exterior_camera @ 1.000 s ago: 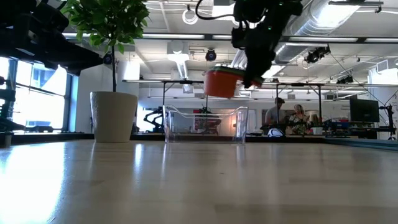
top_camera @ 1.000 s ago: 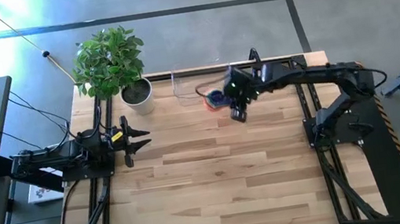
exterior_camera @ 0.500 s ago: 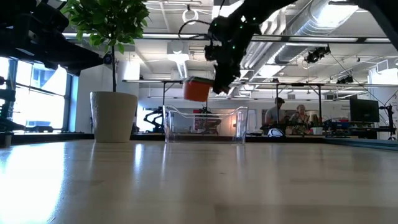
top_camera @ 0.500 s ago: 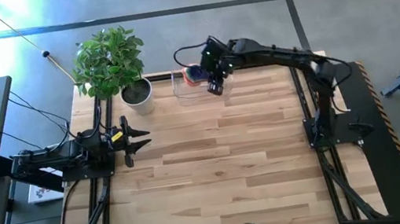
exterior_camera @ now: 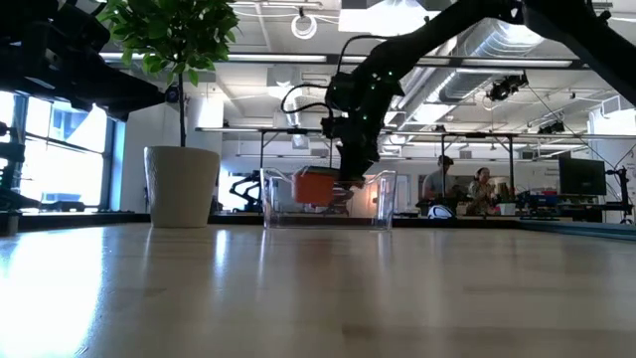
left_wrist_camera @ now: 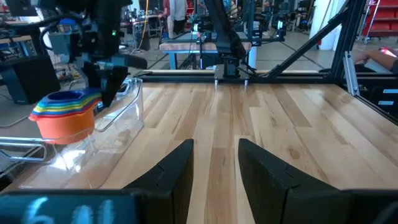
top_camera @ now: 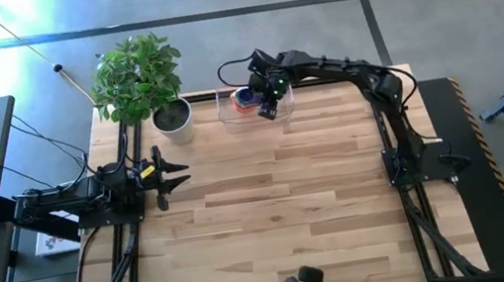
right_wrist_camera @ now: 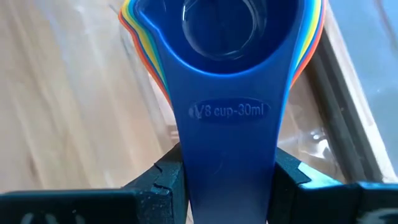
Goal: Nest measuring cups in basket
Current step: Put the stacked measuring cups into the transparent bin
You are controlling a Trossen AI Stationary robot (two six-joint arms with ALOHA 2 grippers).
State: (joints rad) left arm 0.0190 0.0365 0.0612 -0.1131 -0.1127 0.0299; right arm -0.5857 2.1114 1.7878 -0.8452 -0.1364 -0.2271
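Right tool (top_camera: 268, 105) reaches over the clear basket (top_camera: 228, 114) at the far edge of the surface (top_camera: 272, 208), its fingers clamped on the handles of the nested measuring cups (top_camera: 246, 98). One stack, held as a unit; bowls open upward and the handles' long axis runs back into the tool, as the right wrist view shows, where the top blue cup (right_wrist_camera: 227, 56) reads "1/8 cup-30ml" and red, orange, yellow and teal rims fan out beneath it. Exact cup count cannot be told, the layers overlap. In the low view the orange outer cup (exterior_camera: 316, 186) sits down between the basket walls (exterior_camera: 383, 199), just above the floor of the basket; contact unclear. Left wrist view shows the stack (left_wrist_camera: 62, 115) level, rims stepped. Left tool (top_camera: 169, 174) waits at the surface's left edge, fingers spread, holding nothing. One white plant pot (top_camera: 173, 119) stands just left of the basket. The wide middle and near part of the surface is open.
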